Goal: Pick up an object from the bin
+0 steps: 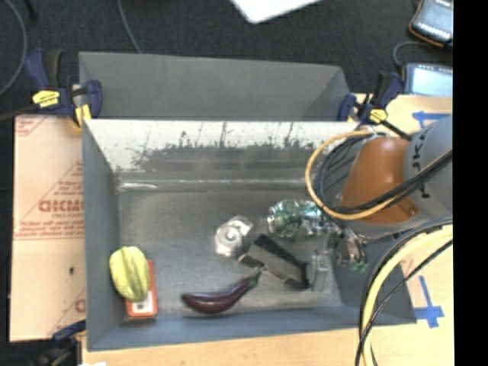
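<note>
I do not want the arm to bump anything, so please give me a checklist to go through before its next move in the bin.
1. Gripper low at the right side of the bin, by the black bar: ok.
2. Gripper touching the bar: cannot tell.
3. Room from the green can: not ok, it lies close, up and left of the gripper.
4. Bar free of neighbours: not ok, the aubergine has its stem at the bar's left end and might be dragged.
5. Room from the bin's right wall: cannot tell.
6. Yellow fruit out of the way: ok, it is in the near left corner.
</note>
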`<state>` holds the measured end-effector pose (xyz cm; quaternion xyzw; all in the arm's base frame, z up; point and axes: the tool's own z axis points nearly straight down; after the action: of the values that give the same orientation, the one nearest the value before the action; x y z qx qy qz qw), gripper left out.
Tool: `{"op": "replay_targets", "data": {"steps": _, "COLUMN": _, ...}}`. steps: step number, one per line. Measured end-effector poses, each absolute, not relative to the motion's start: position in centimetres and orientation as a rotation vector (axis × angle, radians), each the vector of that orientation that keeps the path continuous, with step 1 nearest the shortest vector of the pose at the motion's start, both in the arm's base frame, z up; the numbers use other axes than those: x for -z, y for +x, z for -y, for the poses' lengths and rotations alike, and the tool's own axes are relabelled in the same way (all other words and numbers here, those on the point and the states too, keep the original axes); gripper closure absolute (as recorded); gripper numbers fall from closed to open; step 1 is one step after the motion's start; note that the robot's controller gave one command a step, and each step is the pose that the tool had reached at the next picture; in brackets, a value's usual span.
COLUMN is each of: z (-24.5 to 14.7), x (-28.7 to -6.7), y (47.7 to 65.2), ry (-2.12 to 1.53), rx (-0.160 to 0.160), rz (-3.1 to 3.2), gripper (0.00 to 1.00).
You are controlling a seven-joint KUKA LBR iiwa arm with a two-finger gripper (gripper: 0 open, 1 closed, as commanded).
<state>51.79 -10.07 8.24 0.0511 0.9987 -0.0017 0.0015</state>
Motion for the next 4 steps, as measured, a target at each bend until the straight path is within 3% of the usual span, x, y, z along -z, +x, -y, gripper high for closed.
{"op": "replay_targets", "data": {"steps": 1, "z": 9.1, "x": -7.2, "y": 52.9, "ry": 0.252, "rx": 0.008, "rz": -3.14, "gripper": 0.0}}
{"op": "replay_targets", "data": {"steps": 2, "z": 7.8, "x": -8.2, "y": 59.0, "ry": 0.043, "rx": 0.018, "rz": -3.109, "gripper": 1.0}}
{"op": "replay_targets", "data": {"steps": 4, "z": 7.6, "x": -8.3, "y": 58.9, "ry": 0.083, "rx": 0.022, "rz": -3.105, "gripper": 1.0}}
